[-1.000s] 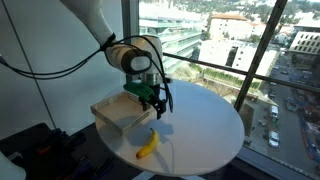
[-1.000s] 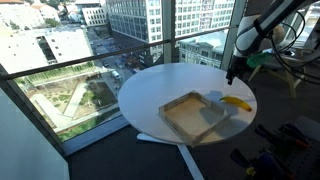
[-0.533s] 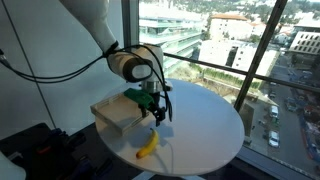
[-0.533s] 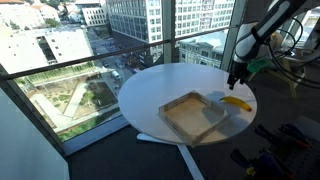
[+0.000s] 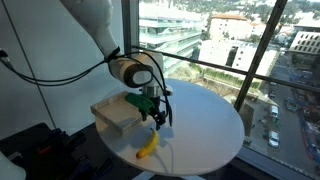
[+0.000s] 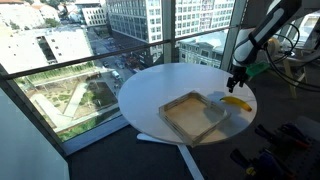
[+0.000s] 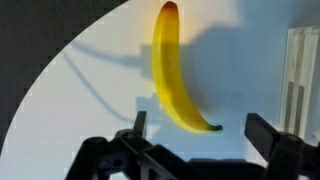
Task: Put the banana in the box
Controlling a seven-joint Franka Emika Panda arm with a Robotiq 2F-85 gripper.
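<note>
Presently in view, each item placed against the box.

Box (image 6: 192,116): shallow, square and open-topped with low tan walls. It sits flat on the round white surface (image 5: 205,120), toward one side of it. In the wrist view one pale wall of it (image 7: 300,80) shows at the right edge.

Banana (image 7: 178,75): small, curved and yellow, dark at the far tip. It lies on the surface outside the box, just beside one wall and roughly parallel to that wall in the wrist view. In both exterior views (image 5: 148,146) (image 6: 236,101) it rests apart from the box, not touching it.

My end effector (image 7: 200,135): jaws spread wide, with hold of nothing. It hangs over the banana, off to the box's side. In the wrist view one finger stands on either side of the fruit's stem end. In both exterior views (image 5: 157,122) (image 6: 236,88) it points down at the banana, close by the box. My fingertips do not reach the surface.
</note>
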